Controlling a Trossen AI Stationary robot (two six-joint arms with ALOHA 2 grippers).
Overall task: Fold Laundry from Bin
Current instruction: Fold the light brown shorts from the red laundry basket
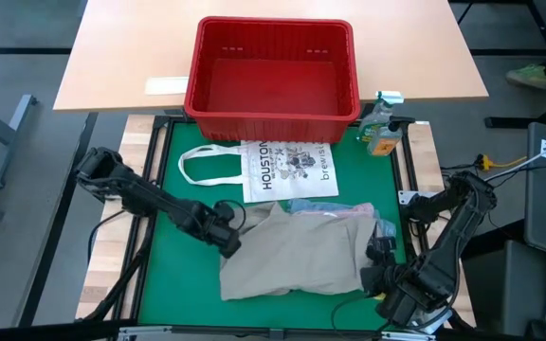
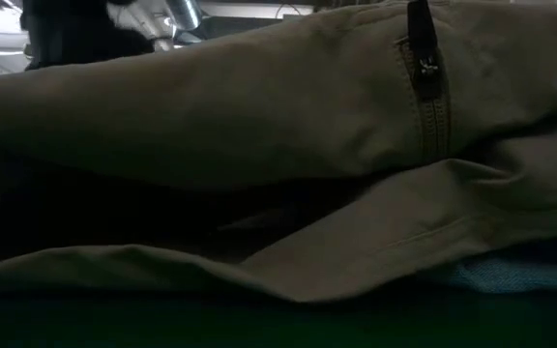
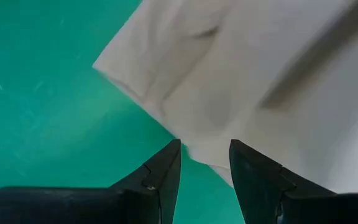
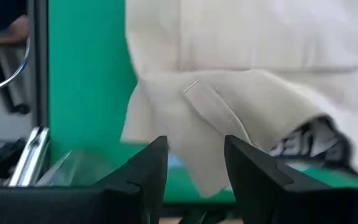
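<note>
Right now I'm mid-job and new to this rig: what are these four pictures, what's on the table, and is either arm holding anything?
You have two dark robot arms at a green mat. One picture looks down at a slant from above, one looks level across the tabletop, and two sit on the wrists, looking past each arm's jaws. On the mat lies a khaki-grey garment with paler pieces under its far edge. Beyond it lie a white HOUSTON tote bag and the red bin, which looks empty. The left gripper sits at the garment's left edge, the right gripper near its right corner. Both stand open, cloth just ahead, nothing held. The level picture is nearly filled by the garment's zipped cloth.
</note>
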